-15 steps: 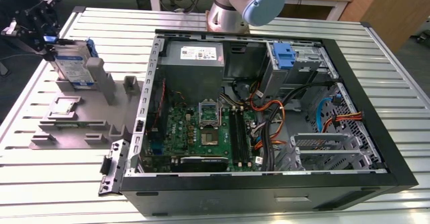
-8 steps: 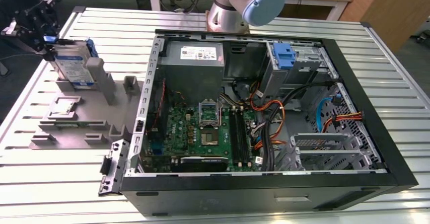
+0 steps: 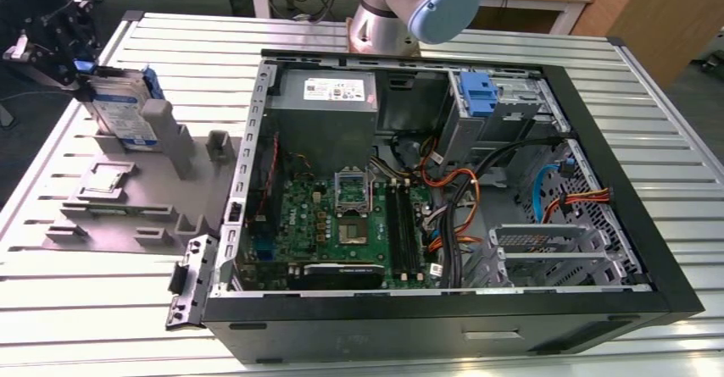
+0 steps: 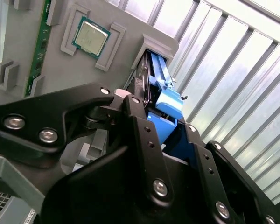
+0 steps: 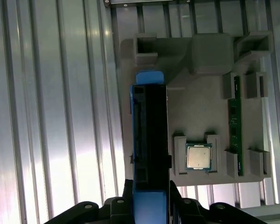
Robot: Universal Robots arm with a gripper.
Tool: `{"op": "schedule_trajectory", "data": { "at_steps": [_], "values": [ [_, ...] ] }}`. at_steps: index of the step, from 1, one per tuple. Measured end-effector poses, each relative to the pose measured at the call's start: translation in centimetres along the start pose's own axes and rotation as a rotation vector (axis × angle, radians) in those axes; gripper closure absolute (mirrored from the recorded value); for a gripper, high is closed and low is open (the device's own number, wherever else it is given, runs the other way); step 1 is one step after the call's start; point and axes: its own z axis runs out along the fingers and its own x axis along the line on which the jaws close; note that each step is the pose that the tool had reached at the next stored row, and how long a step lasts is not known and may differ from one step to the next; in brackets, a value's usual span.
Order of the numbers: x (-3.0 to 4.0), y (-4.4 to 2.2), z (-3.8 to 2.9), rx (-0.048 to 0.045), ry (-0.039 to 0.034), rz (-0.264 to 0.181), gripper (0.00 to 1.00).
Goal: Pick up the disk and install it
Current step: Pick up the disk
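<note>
Black gripper point(image 5: 149, 198) clamps the disk point(image 5: 149, 140) from both sides, jaws narrow against its blue rails. Disk stands upright on edge at the grey fixture point(image 5: 200, 107), on the exterior view's left of the open computer case point(image 3: 453, 326).

— What carries everything?

— A ribbed silver metal table point(image 3: 102, 309). In the exterior view its slats run from nine o'clock to three o'clock.

— And what sits directly on it?

— An open black computer case point(image 3: 453, 330) lies on its side, from the centre out to three o'clock. At nine o'clock, just beside the case, is a flat grey fixture plate point(image 3: 125, 216) with raised pockets and posts. At twelve o'clock the arm's base point(image 3: 379, 31) stands close behind the case.

— Is the plate level?

— It lies flat on the slats in both wrist views.
</note>
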Motion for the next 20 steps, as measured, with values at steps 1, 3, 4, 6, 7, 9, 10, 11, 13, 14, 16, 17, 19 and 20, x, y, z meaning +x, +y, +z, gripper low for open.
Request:
{"op": "schedule_trajectory", "data": {
  "at_steps": [1,3,4,6,7,9,10,11,13,14,16,17,19,20],
  "values": [
    [0.0,0.0,0.0,0.0,0.0,0.0,0.62],
    [0.0,-0.01,0.0,0.0,0.0,0.0,0.62],
    [0.0,-0.01,0.0,0.0,0.0,0.0,0.63],
    [0.0,-0.02,0.0,0.0,0.0,0.0,0.63],
    [0.0,-0.02,0.0,0.0,0.0,0.0,0.63],
    [0.0,-0.03,0.0,-0.0001,0.0,0.0,0.63],
    [0.0,-0.03,0.0,-0.0001,0.0001,-0.003,0.63],
    [0.0,-0.03,0.0,-0.0002,0.0001,-0.011,0.63],
    [0.0,-0.03,0.0,-0.0007,0.0002,-0.025,0.63],
    [-0.01,-0.03,0.0,-0.0007,0.0003,-0.029,0.63],
    [-0.01,-0.03,0.0,-0.0008,0.0003,-0.029,0.63],
    [-0.01,-0.03,0.0,-0.0007,0.0003,-0.03,0.63],
    [-0.01,-0.03,0.0,-0.0012,0.0005,-0.046,0.63],
    [-0.01,-0.03,0.0,-0.0014,0.0006,-0.057,0.63]
  ]
}}
